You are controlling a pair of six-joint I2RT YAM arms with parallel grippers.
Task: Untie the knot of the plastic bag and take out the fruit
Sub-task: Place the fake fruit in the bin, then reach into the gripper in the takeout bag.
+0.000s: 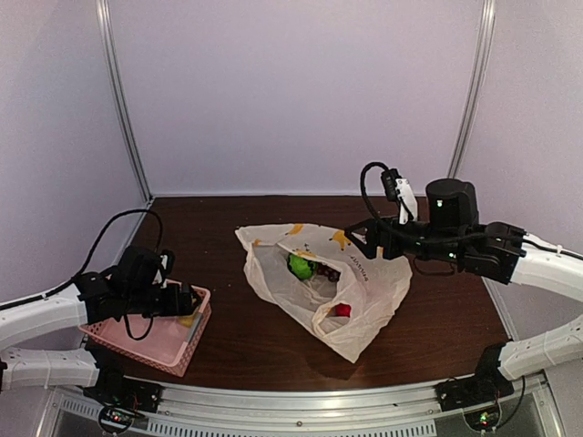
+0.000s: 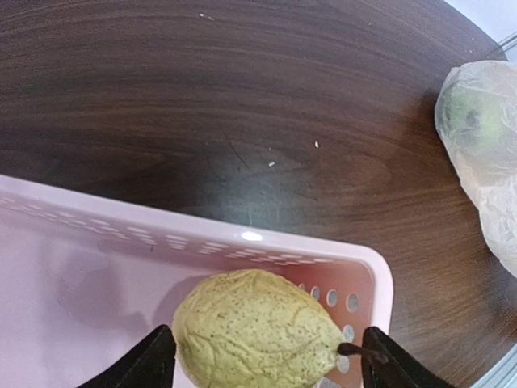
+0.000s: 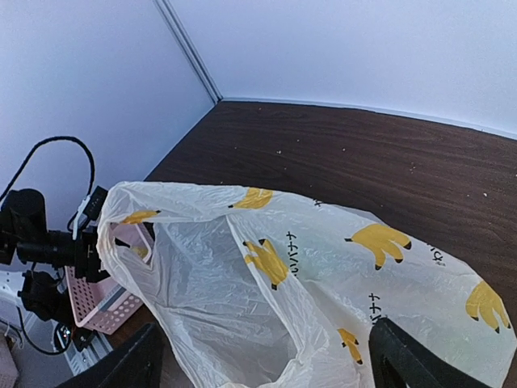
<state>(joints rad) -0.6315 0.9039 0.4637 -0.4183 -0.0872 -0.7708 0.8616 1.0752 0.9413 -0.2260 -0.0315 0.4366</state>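
Observation:
The plastic bag (image 1: 364, 291) lies mid-table with its mouth gaping; no knot shows. Inside it I see fruit: a green ball (image 1: 301, 266), dark grapes (image 1: 326, 271) and a red piece (image 1: 342, 309). My right gripper (image 1: 357, 238) hovers at the bag's far right edge, and in the right wrist view it (image 3: 266, 364) stands open, its fingers wide apart over the banana-printed plastic (image 3: 323, 267). My left gripper (image 2: 266, 364) is open over the pink basket (image 2: 323, 246). A yellow pear (image 2: 254, 327) lies in the basket between its fingers (image 2: 149, 362), the stem toward the right finger.
The pink perforated basket (image 1: 146, 341) stands at the table's near left edge under the left arm (image 1: 137, 291). Bare dark wood separates it from the bag (image 2: 485, 145). Pale walls close the back and both sides.

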